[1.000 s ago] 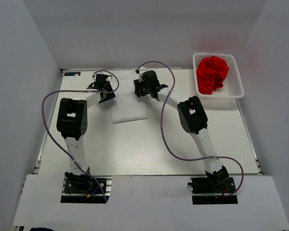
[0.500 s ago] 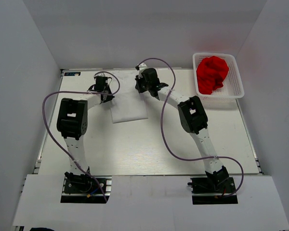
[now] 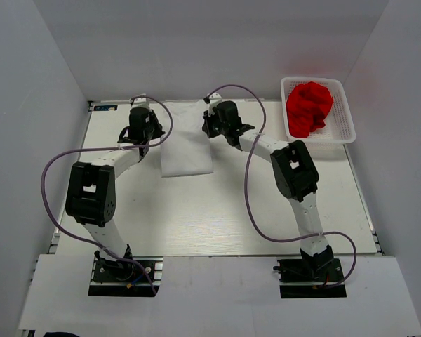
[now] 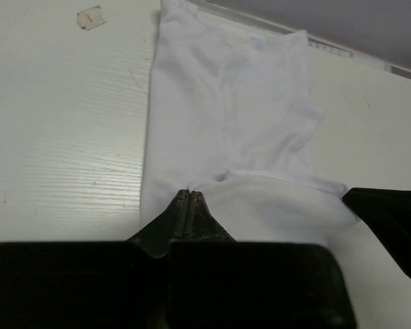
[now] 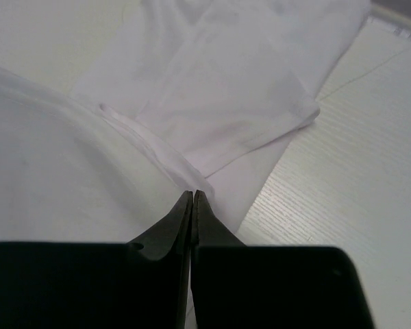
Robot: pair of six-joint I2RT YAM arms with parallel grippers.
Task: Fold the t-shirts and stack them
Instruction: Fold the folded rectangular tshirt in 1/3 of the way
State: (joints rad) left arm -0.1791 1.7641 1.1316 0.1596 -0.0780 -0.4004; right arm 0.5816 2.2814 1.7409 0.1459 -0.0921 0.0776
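Note:
The white t-shirt point(image 3: 186, 156) lies partly folded on the table's far middle. My left gripper point(image 3: 154, 139) is shut on its left edge. In the left wrist view the jaws point(image 4: 190, 192) pinch a raised fold of the white t-shirt point(image 4: 226, 103). My right gripper point(image 3: 210, 130) is shut on its right edge. In the right wrist view the closed tips point(image 5: 193, 193) hold a hem of the white t-shirt point(image 5: 226, 75). The red t-shirt point(image 3: 309, 109) sits crumpled in the basket, away from both grippers.
A white lattice basket point(image 3: 319, 140) stands at the table's far right corner. A small tape patch point(image 4: 90, 17) lies on the table left of the shirt. Grey walls close in the back and sides; purple cables loop off both arms.
Both grippers closed on the white t-shirt's edges. The left arm's elbow swung left and its wrist moved toward the far edge. The right wrist shifted slightly right.

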